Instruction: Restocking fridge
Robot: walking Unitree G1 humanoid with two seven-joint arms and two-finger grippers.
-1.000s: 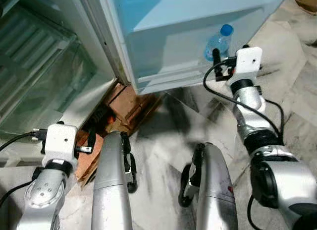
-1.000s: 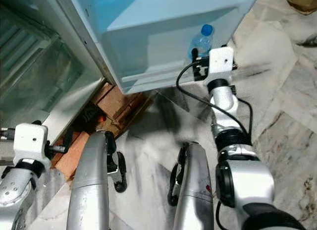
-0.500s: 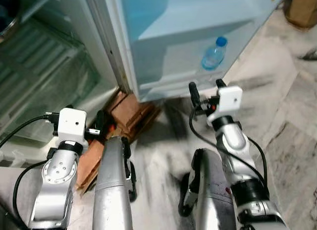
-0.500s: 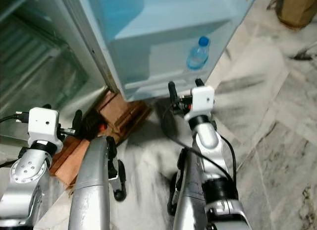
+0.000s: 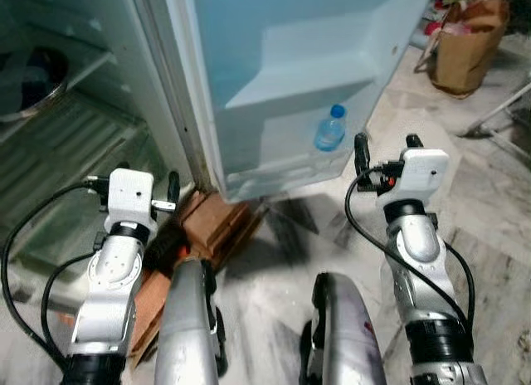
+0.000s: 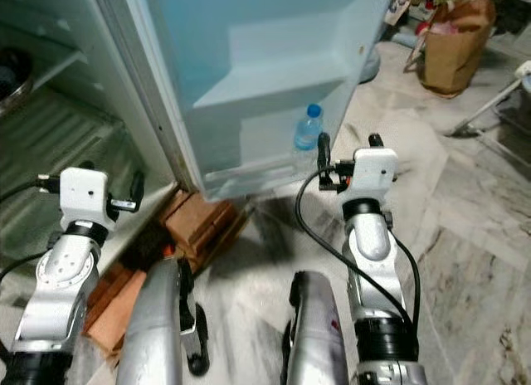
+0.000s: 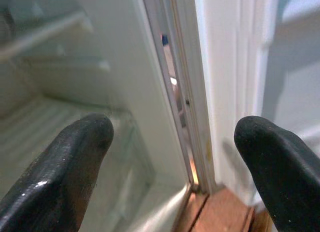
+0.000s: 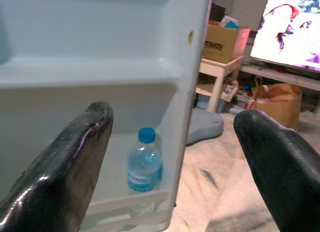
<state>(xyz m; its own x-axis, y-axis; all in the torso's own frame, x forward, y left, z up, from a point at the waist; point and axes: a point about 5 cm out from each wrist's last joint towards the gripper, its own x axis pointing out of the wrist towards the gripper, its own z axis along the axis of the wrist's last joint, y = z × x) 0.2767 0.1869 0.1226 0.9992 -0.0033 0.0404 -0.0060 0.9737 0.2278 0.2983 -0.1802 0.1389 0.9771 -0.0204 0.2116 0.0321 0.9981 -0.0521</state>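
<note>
- Water bottle (image 5: 329,128) upright in the bottom shelf of the open fridge door (image 5: 282,61).
- Right gripper (image 5: 382,153) near it, fingers spread, empty.
- Left gripper (image 5: 146,179) at the fridge hinge edge, fingers spread, empty.
- Paper bag (image 5: 461,43) on the floor.

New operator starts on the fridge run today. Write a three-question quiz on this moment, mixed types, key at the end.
1. True or false: the water bottle stands upright in the lowest shelf of the open fridge door.
2. Multiple choice: the right gripper is
A) shut on the bottle
B) open, short of the door shelf
C) inside the paper bag
3. Fill in: the left gripper is open and points at the fridge's ____ edge, above the bricks on the floor.

Key: 1 true; 2 B; 3 hinge-side.
</note>
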